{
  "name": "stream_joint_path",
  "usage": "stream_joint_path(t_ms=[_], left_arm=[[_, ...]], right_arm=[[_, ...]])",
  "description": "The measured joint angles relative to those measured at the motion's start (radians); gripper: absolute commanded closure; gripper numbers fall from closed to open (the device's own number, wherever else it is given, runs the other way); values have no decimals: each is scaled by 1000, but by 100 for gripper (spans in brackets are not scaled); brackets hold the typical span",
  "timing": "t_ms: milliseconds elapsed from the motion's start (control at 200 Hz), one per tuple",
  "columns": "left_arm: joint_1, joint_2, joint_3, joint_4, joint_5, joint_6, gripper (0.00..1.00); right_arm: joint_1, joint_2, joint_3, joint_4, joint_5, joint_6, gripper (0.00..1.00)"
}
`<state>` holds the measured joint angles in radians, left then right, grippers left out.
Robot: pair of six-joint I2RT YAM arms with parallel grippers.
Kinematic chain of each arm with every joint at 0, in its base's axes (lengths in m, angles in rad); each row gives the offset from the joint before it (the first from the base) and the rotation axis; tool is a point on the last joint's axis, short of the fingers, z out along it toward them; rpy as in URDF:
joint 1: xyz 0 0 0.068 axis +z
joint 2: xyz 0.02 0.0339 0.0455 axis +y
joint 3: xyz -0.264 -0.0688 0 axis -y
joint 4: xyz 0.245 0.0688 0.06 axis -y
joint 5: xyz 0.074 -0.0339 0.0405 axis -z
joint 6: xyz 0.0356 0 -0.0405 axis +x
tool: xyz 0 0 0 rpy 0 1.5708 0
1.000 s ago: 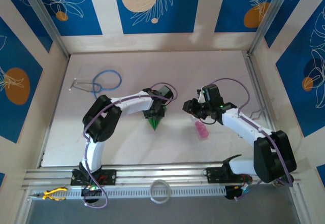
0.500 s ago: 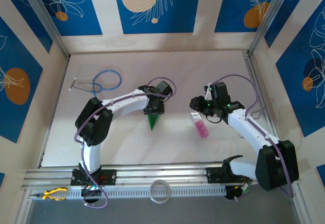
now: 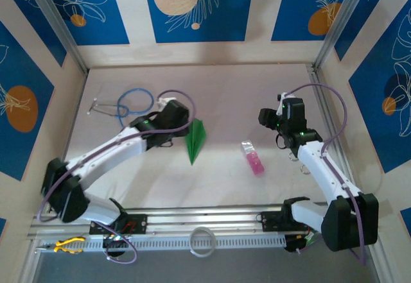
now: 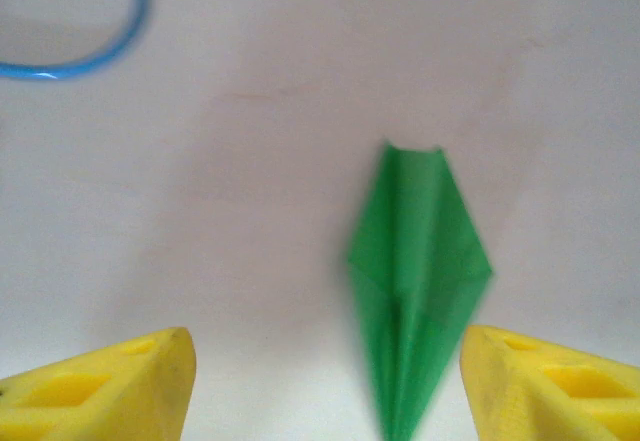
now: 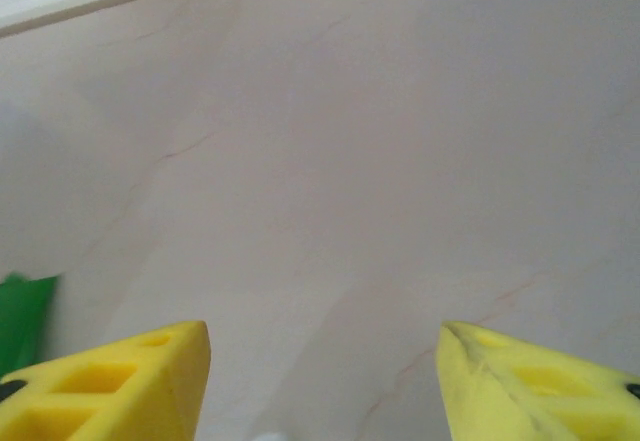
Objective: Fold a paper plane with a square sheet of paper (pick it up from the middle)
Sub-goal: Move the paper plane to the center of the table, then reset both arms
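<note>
**Item: paper plane** (image 3: 195, 140). Bright-green paper folded into a slim dart with a centre crease along its length. It is widest a little behind the middle. One end tapers to a sharp nose; the other is short and blunt with a shallow notch, clearest in the left wrist view (image 4: 415, 281), where it is slightly blurred.

**Location.** It lies on the desk (image 3: 257, 90) near the middle, free of both hands. It is just beside the left hand (image 3: 172, 124) and well apart from the right hand (image 3: 266, 116).

**Orientation.** In the top view the long axis runs near-to-far, slightly tilted. The nose points toward the arm bases and the blunt tail toward the far wall.

**Hands.** The left hand (image 4: 325, 341) has its yellow fingers spread wide and grips nothing. The right hand (image 5: 325, 331) is likewise spread and empty.

**Surface.** The desk is pale, off-white and faintly veined. It also carries a small pink bottle (image 3: 252, 157) right of the plane and a blue-tubed stethoscope (image 3: 128, 102) at far left.

**Surroundings.** The walls are cream with blue panels bearing white leaf outlines and orange or cream discs. A metal rail (image 3: 205, 222) runs along the near edge.
</note>
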<state>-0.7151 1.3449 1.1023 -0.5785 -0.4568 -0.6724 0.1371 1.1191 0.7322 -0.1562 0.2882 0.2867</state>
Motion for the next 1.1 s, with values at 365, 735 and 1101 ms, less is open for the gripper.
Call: stream_joint_path(t_ms=[365, 735, 1101], left_arm=[[418, -307, -492, 355, -69, 334, 0], [576, -105, -782, 1031, 58, 611, 0], [649, 222, -771, 1458, 264, 654, 0]], right_arm=[[-139, 168, -202, 401, -112, -116, 34], [-113, 349, -331, 856, -261, -227, 33], [-137, 405, -336, 935, -212, -192, 1]])
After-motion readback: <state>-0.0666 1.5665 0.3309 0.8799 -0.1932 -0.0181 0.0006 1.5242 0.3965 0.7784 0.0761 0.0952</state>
